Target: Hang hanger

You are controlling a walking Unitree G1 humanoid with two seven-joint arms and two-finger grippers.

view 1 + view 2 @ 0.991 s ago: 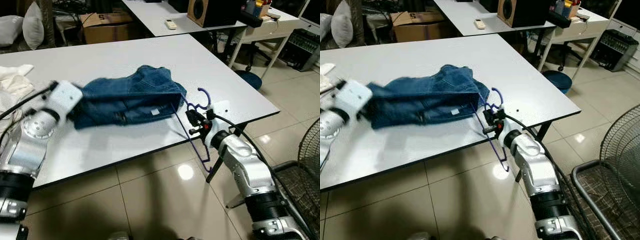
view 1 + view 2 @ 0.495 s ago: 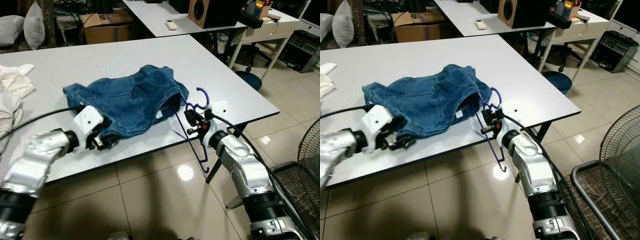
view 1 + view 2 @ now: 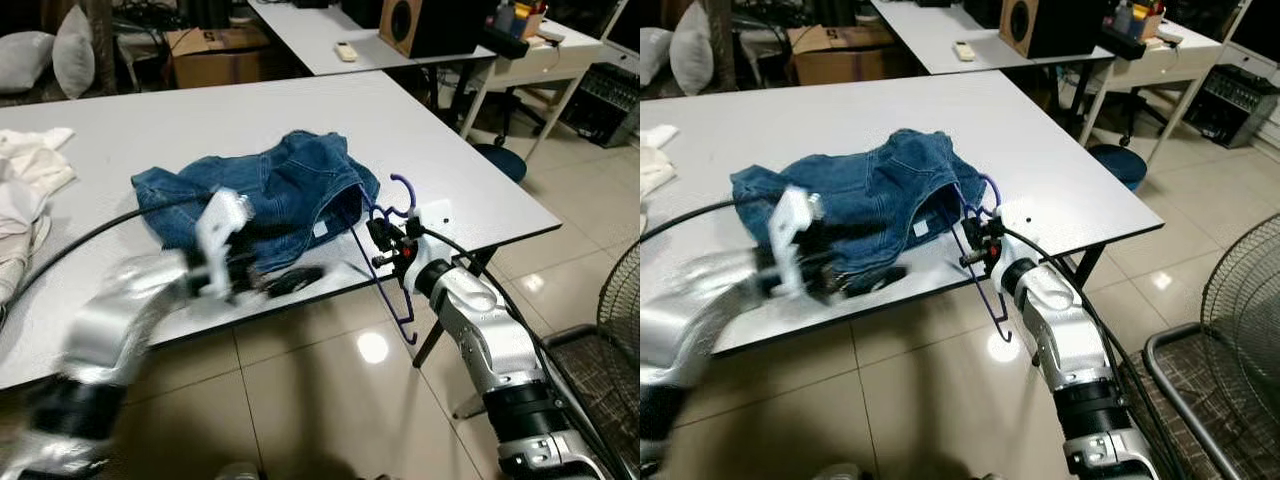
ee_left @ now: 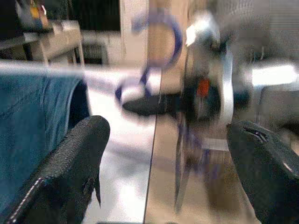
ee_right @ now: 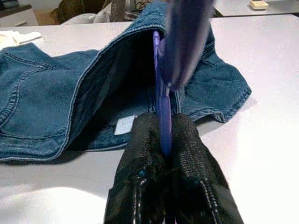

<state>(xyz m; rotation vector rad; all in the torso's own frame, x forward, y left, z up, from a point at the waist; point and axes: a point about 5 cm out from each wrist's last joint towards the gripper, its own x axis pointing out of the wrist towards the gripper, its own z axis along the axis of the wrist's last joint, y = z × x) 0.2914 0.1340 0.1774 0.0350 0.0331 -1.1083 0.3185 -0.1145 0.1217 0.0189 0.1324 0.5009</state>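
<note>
A purple hanger (image 3: 401, 297) stands upright at the white table's (image 3: 450, 150) front right edge. My right gripper (image 3: 386, 246) is shut on its wire, which shows pinched between the black fingers (image 5: 145, 163). Part of the hanger reaches into the opening of a blue denim garment (image 3: 280, 190) that lies crumpled on the table, and its hook (image 3: 398, 186) sticks up. My left gripper (image 3: 295, 280) is blurred at the front edge below the denim, pointing toward the right gripper. Its fingers (image 4: 70, 168) stand wide apart and hold nothing.
White cloth (image 3: 25, 180) lies at the table's left end. A fan guard (image 3: 622, 300) stands on the tiled floor to the right. A blue stool (image 3: 497, 160) sits beyond the table's right corner. A second table with a speaker (image 3: 420, 25) stands behind.
My left arm let go of the denim's left end and swung along the front edge toward the right gripper. The denim now lies crumpled. The right gripper and hanger stayed put.
</note>
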